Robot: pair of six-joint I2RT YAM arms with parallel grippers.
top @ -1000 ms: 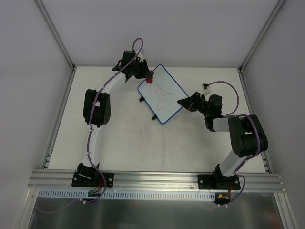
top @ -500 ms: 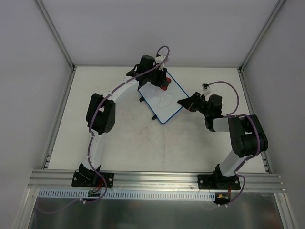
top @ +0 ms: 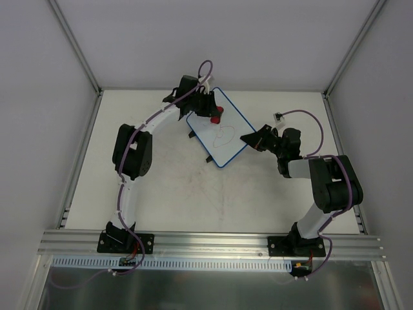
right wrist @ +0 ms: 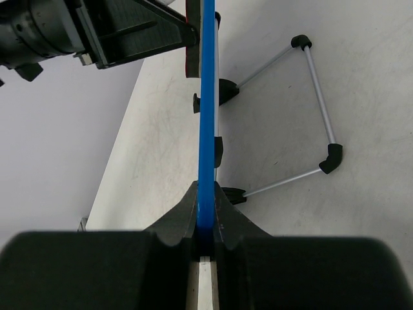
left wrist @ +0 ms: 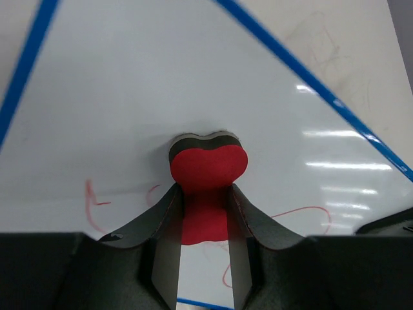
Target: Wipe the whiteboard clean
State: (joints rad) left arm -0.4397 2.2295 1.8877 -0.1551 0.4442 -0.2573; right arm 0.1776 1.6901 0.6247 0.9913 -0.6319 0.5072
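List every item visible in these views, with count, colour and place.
whiteboard: one, white with a blue rim, far centre of the table, propped up
red marks: a few thin lines, on the whiteboard's face
eraser: one, red with a dark layer, pressed to the whiteboard
wire stand: one, silver rods with black corners, on the table behind the whiteboard
table: one, off-white, smudged
rail: one, silver, along the near edge
left pincer: black, shut on the eraser
right pincer: black, shut on the whiteboard's rim
arms: two, black and white, purple cables
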